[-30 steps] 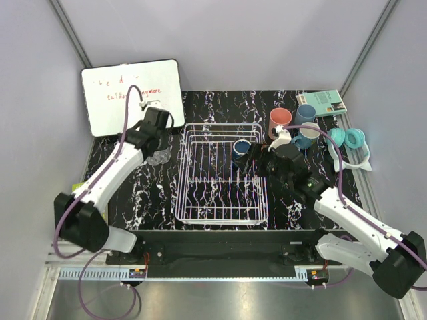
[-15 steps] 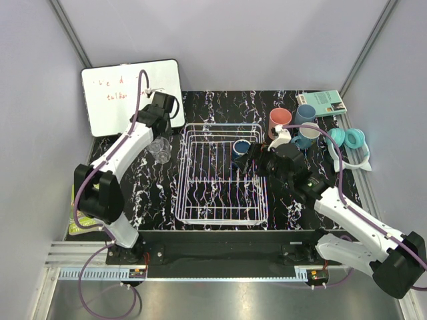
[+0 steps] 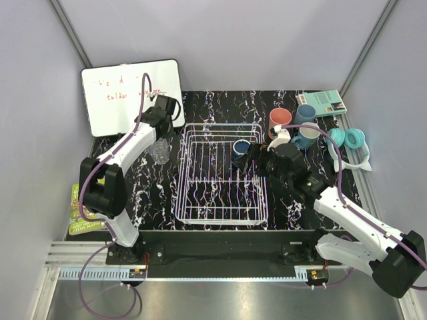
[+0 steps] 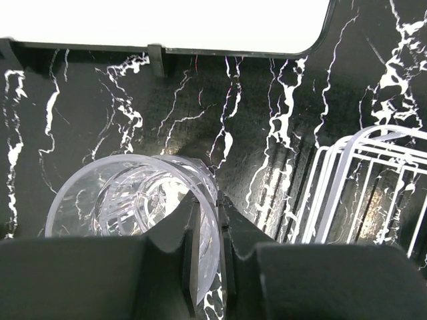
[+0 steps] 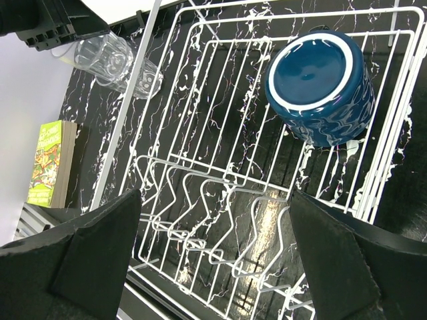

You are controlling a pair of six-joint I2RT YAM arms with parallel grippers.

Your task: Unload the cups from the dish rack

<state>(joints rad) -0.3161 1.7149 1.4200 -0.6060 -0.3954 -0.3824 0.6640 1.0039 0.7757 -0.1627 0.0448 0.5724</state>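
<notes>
Left pincer [image 4: 208,267] is clenched on the rim of a clear glass [image 4: 133,200], the glass wall nipped between its two fingers. The glass is just left of the dish rack [image 4: 347,187], over the black marbled bench [image 4: 267,107], with a whiteboard [image 4: 167,20] beyond. I cannot tell whether the glass rests on the bench or hangs above it. In the right wrist view a second clear glass [image 5: 143,79] lies just beside the held one.

Right pincer [image 5: 217,200] is spread wide and grasps nothing. It hovers over the right half of the white wire rack. The dark navy mug [image 5: 320,87] sits mouth down in the rack's far right corner, just ahead of this pincer and apart from it.

On the bench past that corner stand a salmon-pink tumbler [image 3: 280,118] and two light blue mugs [image 3: 305,112]. A green book [image 3: 80,210] lies at the bench's near left edge.
</notes>
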